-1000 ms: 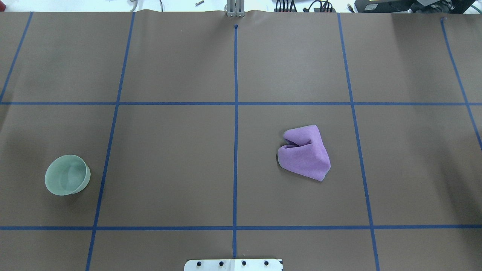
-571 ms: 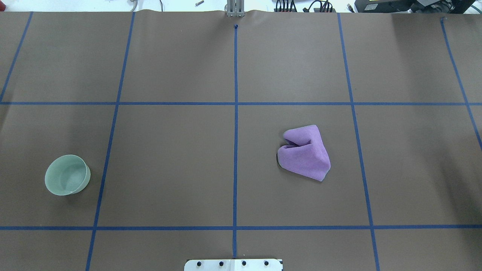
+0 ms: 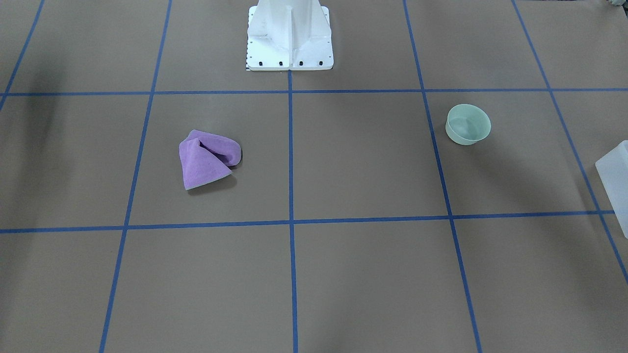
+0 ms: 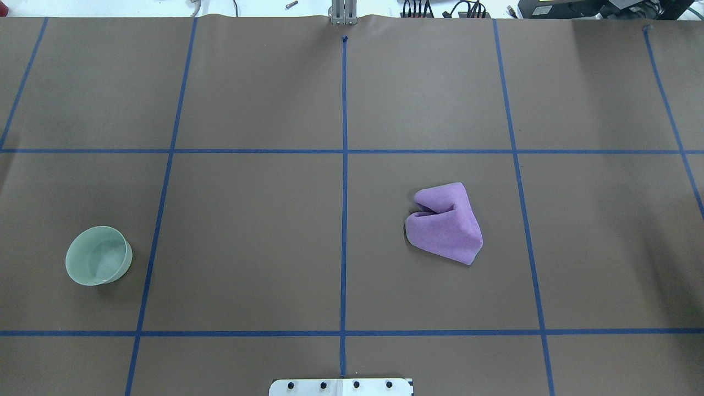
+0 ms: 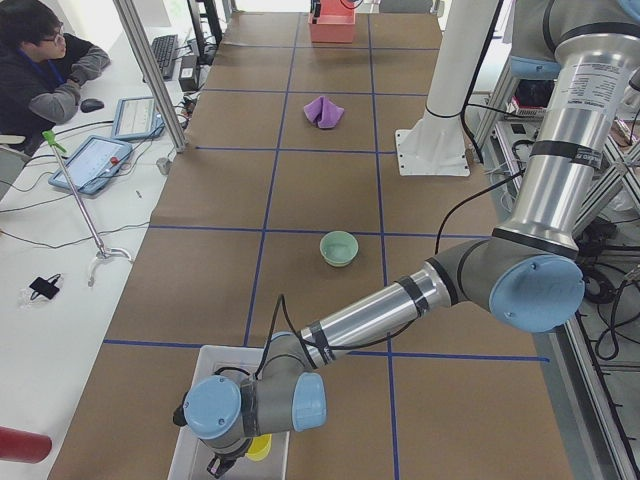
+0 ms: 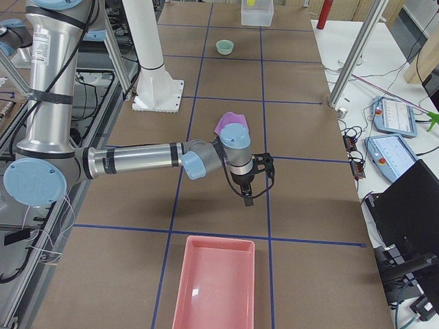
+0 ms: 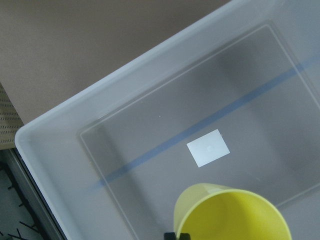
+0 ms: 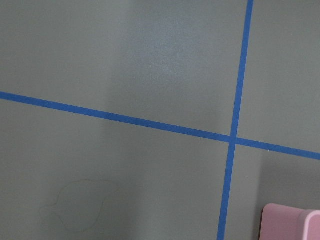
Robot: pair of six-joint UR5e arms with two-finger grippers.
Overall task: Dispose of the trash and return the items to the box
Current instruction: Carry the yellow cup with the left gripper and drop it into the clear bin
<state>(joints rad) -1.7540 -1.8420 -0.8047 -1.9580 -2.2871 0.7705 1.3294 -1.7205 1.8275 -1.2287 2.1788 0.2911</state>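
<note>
While bowl (image 4: 99, 256) sits unmoved | left claw (image 5: 240, 458) clamps cup (image 7: 235, 215) over box (image 7: 60, 150) | right claw (image 6: 248, 192): cannot tell

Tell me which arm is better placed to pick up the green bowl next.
Probably left. The mint-green bowl sits on the robot's left side, near the box over which the left end effector holds the yellow cup. The right end effector hangs beyond the purple cloth, much farther away.

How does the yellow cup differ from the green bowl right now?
The cup is yellow and tapered; the bowl is pale mint green, wide and shallow. The cup is above the inside of the white box; the bowl stands upright on the brown table, away from the box. Both are round, open-topped and look empty.
</note>
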